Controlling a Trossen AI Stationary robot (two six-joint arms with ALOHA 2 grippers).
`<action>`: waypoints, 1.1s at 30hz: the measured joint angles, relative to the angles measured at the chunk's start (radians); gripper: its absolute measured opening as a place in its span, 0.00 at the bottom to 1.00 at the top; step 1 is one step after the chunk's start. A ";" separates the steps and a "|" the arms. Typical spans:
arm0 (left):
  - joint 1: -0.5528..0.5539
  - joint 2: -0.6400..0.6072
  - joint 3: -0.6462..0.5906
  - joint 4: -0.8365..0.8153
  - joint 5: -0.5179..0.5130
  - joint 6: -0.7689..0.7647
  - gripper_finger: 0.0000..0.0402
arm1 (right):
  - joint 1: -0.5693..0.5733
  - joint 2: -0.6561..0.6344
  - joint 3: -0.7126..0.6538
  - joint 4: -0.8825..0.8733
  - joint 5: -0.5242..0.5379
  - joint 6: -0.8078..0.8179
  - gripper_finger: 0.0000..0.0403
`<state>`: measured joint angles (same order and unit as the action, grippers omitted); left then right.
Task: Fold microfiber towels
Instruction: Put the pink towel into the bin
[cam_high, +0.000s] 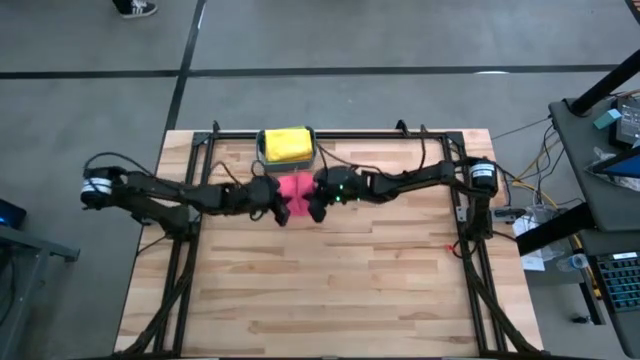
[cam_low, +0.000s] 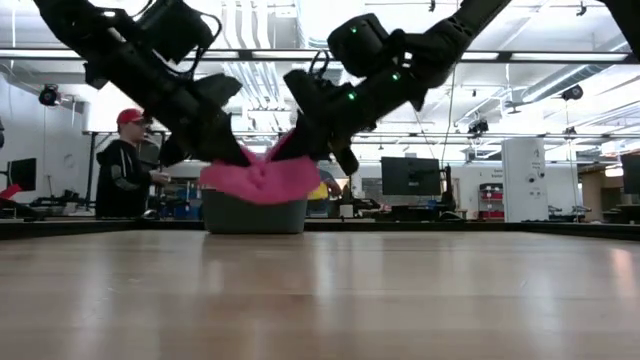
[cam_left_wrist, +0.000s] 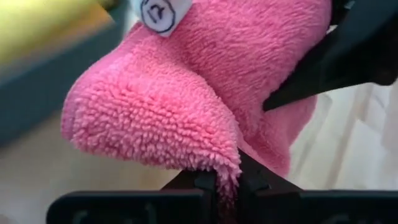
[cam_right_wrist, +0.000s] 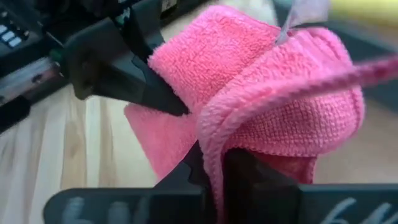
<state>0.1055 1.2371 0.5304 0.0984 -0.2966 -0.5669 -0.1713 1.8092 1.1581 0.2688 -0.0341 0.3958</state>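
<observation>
A pink towel (cam_high: 293, 187) hangs bunched between two robot arms, lifted clear of the wooden table (cam_high: 330, 290) just in front of the bin (cam_low: 254, 214) at the far edge. The left gripper (cam_high: 281, 213) has its fingers clenched on one edge of the cloth, and the right gripper (cam_high: 313, 211) pinches the opposite edge the same way; each wrist view shows the pink pile squeezed into the slot between that arm's dark fingers (cam_left_wrist: 205, 186). In the low view the cloth sags in a soft hammock between the two grips, above the tabletop and level with the bin's rim. A yellow towel (cam_high: 285, 143) sits heaped in the bin behind it. A person in a red cap (cam_low: 122, 178) stands in the room beyond the table.

The step in hand appears to be carrying the towel out to open table and spreading it for folding. Doing it well likely means drawing the two grippers apart evenly until the slack goes, keeping both grips firm so neither edge slips, then lowering the cloth flat onto bare wood well clear of the bin. Because the cloth is bunched, a pull that is uneven could leave a twist or a doubled corner underneath.
</observation>
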 joint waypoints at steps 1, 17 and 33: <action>0.023 -0.021 0.000 -0.005 0.001 0.025 0.00 | -0.012 -0.005 0.014 -0.009 0.000 -0.016 0.03; 0.381 -0.126 0.074 0.031 0.012 0.374 0.00 | -0.207 0.065 0.368 -0.230 -0.026 -0.255 0.03; 0.556 0.136 0.123 0.186 0.128 0.416 0.00 | -0.314 0.253 0.553 -0.303 -0.072 -0.259 0.03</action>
<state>0.6617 1.3729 0.6534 0.2848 -0.1688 -0.1505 -0.4857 2.0626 1.7113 -0.0338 -0.1059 0.1366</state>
